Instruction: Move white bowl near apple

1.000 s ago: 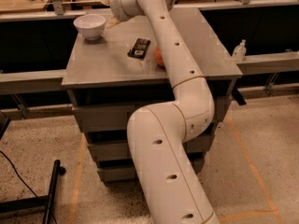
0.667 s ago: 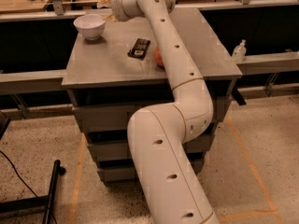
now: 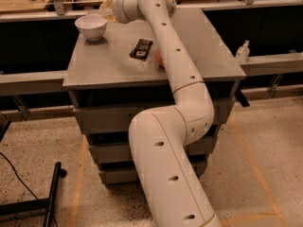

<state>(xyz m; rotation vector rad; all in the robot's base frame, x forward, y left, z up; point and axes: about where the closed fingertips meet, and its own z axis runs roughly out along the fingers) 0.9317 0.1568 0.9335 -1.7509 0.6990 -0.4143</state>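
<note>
The white bowl (image 3: 91, 26) stands upright at the far left corner of the grey table (image 3: 104, 65). My gripper (image 3: 108, 9) is at the end of the long white arm, just right of the bowl and beyond it, near the table's far edge. It does not hold the bowl. Only a sliver of the red-orange apple (image 3: 159, 58) shows near the table's middle; the arm hides the rest. The bowl and the apple are well apart.
A flat black packet (image 3: 141, 48) lies between the bowl and the apple. A small clear bottle (image 3: 243, 51) stands on the ledge to the right. A black stand (image 3: 51, 193) lies on the floor at the left. A cluttered workbench runs behind the table.
My gripper has shifted slightly toward the table's far edge beside the bowl. The bowl, packet and apple have not moved.
</note>
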